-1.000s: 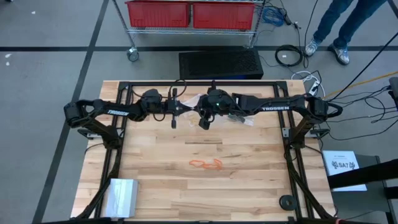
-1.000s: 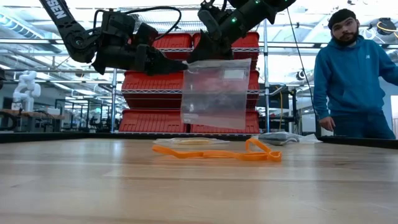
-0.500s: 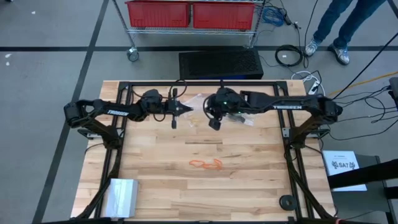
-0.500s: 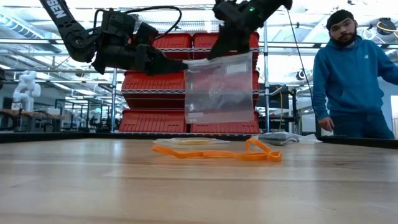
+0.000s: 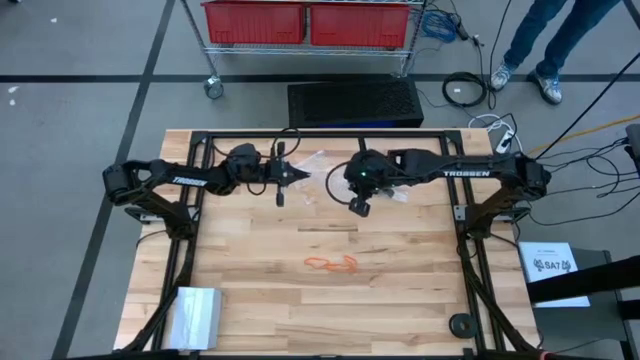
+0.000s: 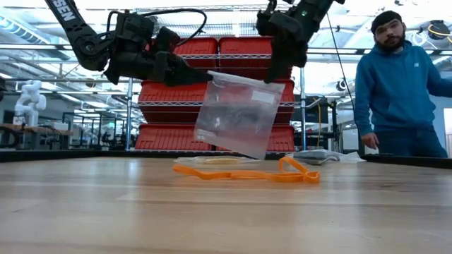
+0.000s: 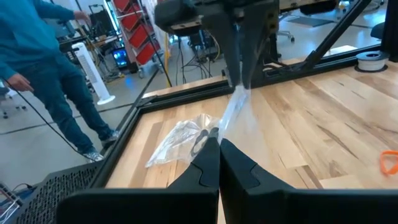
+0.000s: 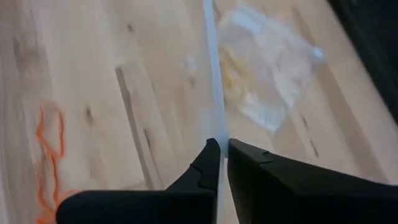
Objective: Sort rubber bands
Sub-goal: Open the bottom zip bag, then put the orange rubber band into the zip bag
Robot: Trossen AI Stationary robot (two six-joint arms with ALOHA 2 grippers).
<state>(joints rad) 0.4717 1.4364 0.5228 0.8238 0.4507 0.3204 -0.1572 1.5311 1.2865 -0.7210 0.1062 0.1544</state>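
Nearest me, orange bands (image 6: 247,171) lie tangled on the table (image 5: 260,290), midway across it. Above and behind them a clear bag (image 6: 233,113) hangs tilted in the air between my two grippers: my left gripper (image 6: 206,73) is clamped on one top corner, and my right gripper (image 6: 291,60) is clamped on the other. Farther back another bag (image 5: 312,160) lies flat on the boards.

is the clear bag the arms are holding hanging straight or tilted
Tilted: the clear bag hangs askew between the left claw and right claw, above the table.
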